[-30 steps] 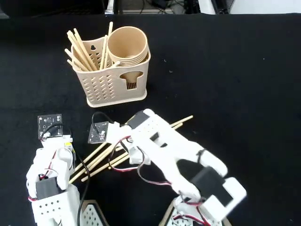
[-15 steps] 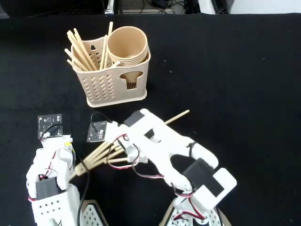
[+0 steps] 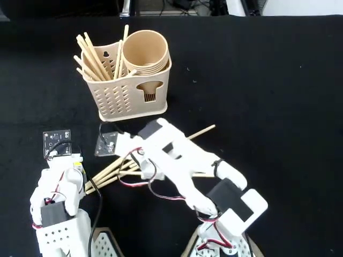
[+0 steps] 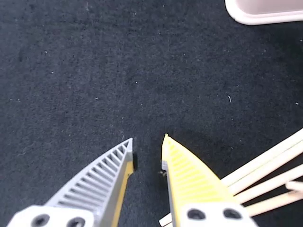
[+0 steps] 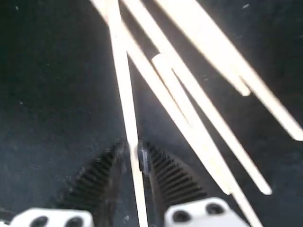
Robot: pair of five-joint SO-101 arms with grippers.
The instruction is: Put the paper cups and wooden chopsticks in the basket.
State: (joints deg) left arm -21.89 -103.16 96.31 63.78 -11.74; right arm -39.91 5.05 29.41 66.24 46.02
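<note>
A beige slotted basket (image 3: 128, 93) stands at the back left, holding stacked paper cups (image 3: 146, 49) and several wooden chopsticks (image 3: 92, 56). More loose chopsticks (image 3: 110, 174) lie fanned on the black table in front of it. My right gripper (image 3: 133, 159) is low over them; in the right wrist view the right gripper (image 5: 135, 158) is shut on a single chopstick (image 5: 124, 101), with the other chopsticks (image 5: 199, 99) lying beside it. My left gripper (image 4: 147, 141) hovers just above the cloth, open by a narrow gap with nothing in it, next to the chopstick ends (image 4: 267, 172).
The left arm (image 3: 56, 201) sits at the front left, its gripper close to the near ends of the loose sticks. A corner of the basket (image 4: 265, 13) shows in the left wrist view. The black cloth to the right of the basket is bare.
The right arm has swung left and a little toward the basket. The loose chopsticks have been dragged with it and fanned apart, and their near ends have shifted.
</note>
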